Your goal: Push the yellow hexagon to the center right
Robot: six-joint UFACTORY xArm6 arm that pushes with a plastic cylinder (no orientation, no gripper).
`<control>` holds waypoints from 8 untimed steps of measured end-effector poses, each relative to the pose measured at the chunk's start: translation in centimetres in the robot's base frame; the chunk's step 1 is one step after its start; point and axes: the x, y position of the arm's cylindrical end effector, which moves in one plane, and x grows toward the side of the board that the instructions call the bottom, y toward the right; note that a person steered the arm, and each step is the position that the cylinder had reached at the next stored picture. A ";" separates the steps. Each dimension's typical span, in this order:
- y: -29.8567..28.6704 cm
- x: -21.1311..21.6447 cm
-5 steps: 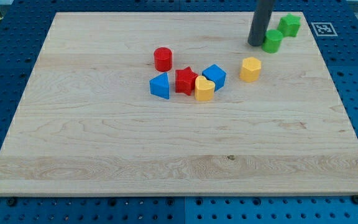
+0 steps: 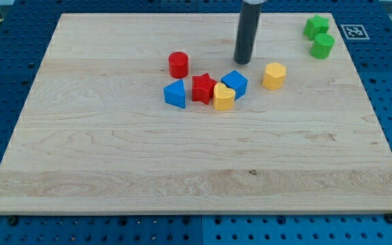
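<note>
My tip (image 2: 242, 61) is a bare dark rod end, no fingers to open or close, nothing gripped. It sits on the pale wooden counter (image 2: 114, 163), just above the blue cube (image 2: 235, 83) and up-left of the yellow hexagon block (image 2: 274, 75), not touching either. The hexagon lies near the view's upper middle, right of the cluster: red cylinder (image 2: 178, 64), blue triangular block (image 2: 175, 94), red star-like block (image 2: 203, 88), second yellow block (image 2: 224, 97). Two green blocks (image 2: 320, 37) sit top right. Standing left of the hexagon suits a rightward shove, I judge; I'd drop slightly lower first.
</note>
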 end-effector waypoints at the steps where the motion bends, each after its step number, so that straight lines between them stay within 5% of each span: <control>1: 0.0 1.9; 3: 1.2 4.4; 8: 16.6 4.4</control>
